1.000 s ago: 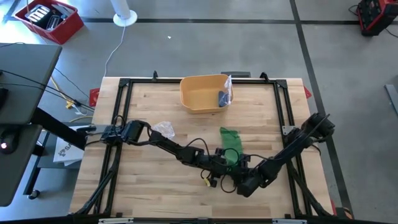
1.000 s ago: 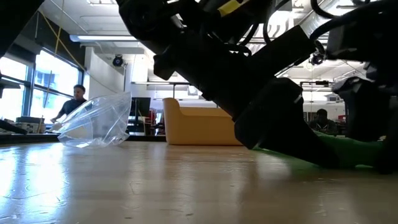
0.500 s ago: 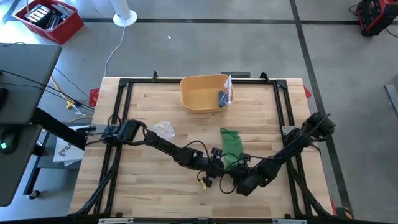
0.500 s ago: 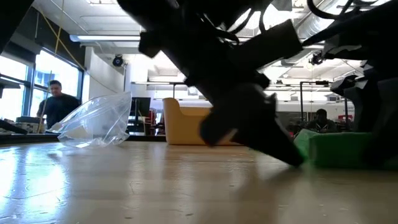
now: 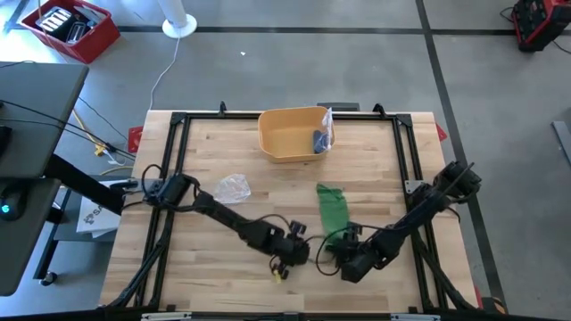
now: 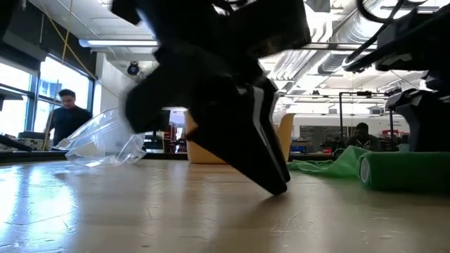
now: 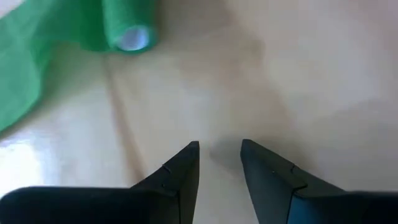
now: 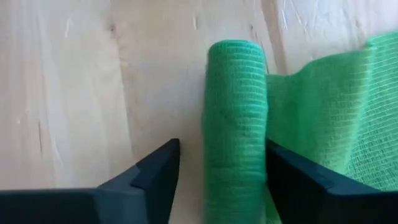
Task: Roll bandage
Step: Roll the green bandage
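1. Wooden desk (image 5: 223,267) under me, with a yellow bin (image 5: 290,134) at the far edge and a clear plastic bag (image 5: 234,187) toward the left.
2. I see the green bandage (image 5: 334,212) partly unrolled, its rolled end (image 8: 235,124) near the front middle.
3. My right claw (image 8: 217,168) straddles that roll, fingers spread wide on either side, not visibly pressing it.
4. My left claw (image 7: 219,163) sits just beside the roll, tips down at the desk, slightly parted, holding nothing.
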